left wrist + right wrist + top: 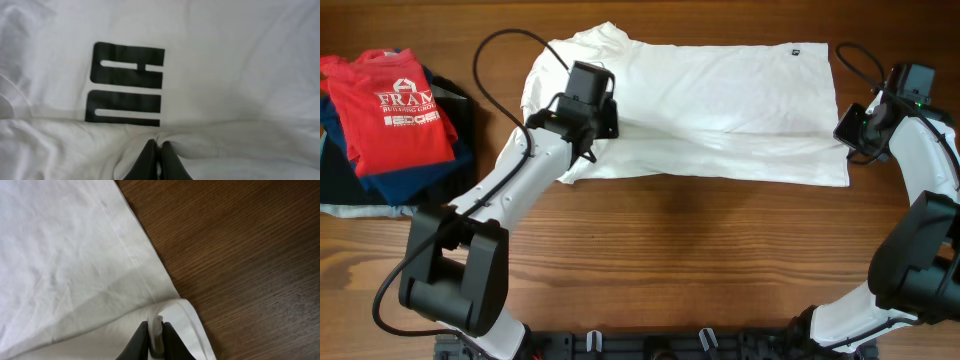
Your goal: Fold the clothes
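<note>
Right gripper [156, 328] pinching the white T-shirt [720, 90] at its hem corner, wooden table [250, 255] just beside it, left gripper [158, 147] clenched on a shirt fold, black print [127, 85] just ahead of it

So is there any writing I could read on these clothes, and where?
"FRAM": white print on the red T-shirt; the lines beneath it are too small to read.
Sideways and cropped, not readable: black block print on the white T-shirt.
Too small to read: small dark tag near that shirt's edge.
</note>
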`<control>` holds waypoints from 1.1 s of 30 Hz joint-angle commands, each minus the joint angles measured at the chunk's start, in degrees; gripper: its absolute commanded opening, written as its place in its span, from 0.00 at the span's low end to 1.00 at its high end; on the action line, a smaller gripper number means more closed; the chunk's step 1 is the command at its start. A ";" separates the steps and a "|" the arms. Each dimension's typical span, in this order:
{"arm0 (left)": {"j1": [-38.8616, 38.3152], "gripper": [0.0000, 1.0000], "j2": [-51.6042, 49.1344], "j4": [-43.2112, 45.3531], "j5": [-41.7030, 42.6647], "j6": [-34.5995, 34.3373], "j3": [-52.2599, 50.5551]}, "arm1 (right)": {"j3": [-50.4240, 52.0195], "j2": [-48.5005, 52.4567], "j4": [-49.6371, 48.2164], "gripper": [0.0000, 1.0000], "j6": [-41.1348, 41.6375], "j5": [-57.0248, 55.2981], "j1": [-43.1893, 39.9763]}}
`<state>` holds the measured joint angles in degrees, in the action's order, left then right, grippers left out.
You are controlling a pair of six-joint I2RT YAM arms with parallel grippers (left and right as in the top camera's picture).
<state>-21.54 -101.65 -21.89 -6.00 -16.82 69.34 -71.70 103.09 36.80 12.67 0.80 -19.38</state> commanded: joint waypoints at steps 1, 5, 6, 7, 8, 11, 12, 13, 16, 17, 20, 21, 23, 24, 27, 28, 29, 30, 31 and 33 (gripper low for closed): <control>1.70 0.04 1.11 0.37 -1.57 0.11 0.81 | 0.15 0.98 -0.79 0.09 -0.52 -1.16 0.09; 1.79 0.04 1.03 2.10 -1.57 0.09 0.79 | 0.15 0.98 -1.25 0.09 -0.50 -1.14 0.09; 1.79 0.04 0.90 2.62 -1.57 0.09 0.79 | 0.15 0.98 -1.38 0.09 -0.50 -1.14 0.09; 1.81 0.04 0.70 3.21 -1.57 0.11 0.79 | 0.15 0.98 -1.51 0.09 -0.55 -1.14 0.09; 1.79 0.04 0.39 3.78 -1.57 0.11 0.79 | 0.15 0.98 -1.66 0.09 -0.55 -1.14 0.09; 1.79 0.04 -1.27 4.79 -1.57 0.09 0.79 | 0.15 0.98 -2.47 0.09 -0.52 -1.11 0.09; 1.79 0.04 -1.81 4.81 -1.57 0.09 0.79 | 0.15 0.98 -2.71 0.09 -0.52 -1.11 0.09; 1.79 0.04 -2.38 4.79 -1.57 0.09 0.79 | 0.15 0.98 -2.91 0.09 -0.52 -1.09 0.09; 1.81 0.04 -3.65 4.81 -1.60 0.09 0.79 | 0.15 0.98 -3.56 0.09 -0.50 -0.70 0.09; 1.90 0.04 -3.80 4.98 -1.62 0.09 0.79 | 0.15 0.98 -3.82 0.09 -0.46 -0.61 0.09; 2.12 0.04 -4.13 5.42 -1.64 0.09 0.79 | 0.15 0.98 -4.92 0.09 -0.50 0.57 0.09; 2.21 0.04 -4.17 5.42 -1.70 0.09 0.79 | 0.15 1.05 -5.27 0.09 -0.50 0.83 0.11; 2.23 0.04 -4.50 5.44 -2.67 0.02 0.79 | 0.15 1.36 -5.79 0.09 -0.50 0.81 0.50; 2.23 0.04 -4.70 5.60 -2.67 0.09 0.79 | 0.15 1.55 -5.97 0.07 -0.61 0.79 0.72; 2.23 0.04 -5.46 6.03 -2.62 0.07 0.79 | 0.15 2.86 -6.73 0.05 -0.70 0.79 1.84; 2.21 0.04 -5.84 6.25 -2.62 0.04 0.79 | 0.15 3.41 -7.04 0.05 -0.68 0.79 2.27; 2.21 0.04 -6.08 6.45 -2.62 0.07 0.79 | 0.15 3.72 -7.26 0.06 -0.68 0.76 2.58; 2.21 0.04 -6.34 6.56 -2.62 0.07 0.79 | 0.15 4.02 -7.63 0.06 -0.66 0.76 2.86; 2.21 0.04 -6.60 6.73 -2.62 0.07 0.79 | 0.15 4.28 -7.89 0.06 -0.66 0.76 3.08; 2.23 0.04 -6.93 6.97 -2.64 0.07 0.79 | 0.15 4.70 -8.33 0.06 -0.66 0.74 3.45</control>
<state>-19.75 -107.35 -15.46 -7.31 -16.84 69.38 -71.70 106.10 29.23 12.49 1.08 -16.60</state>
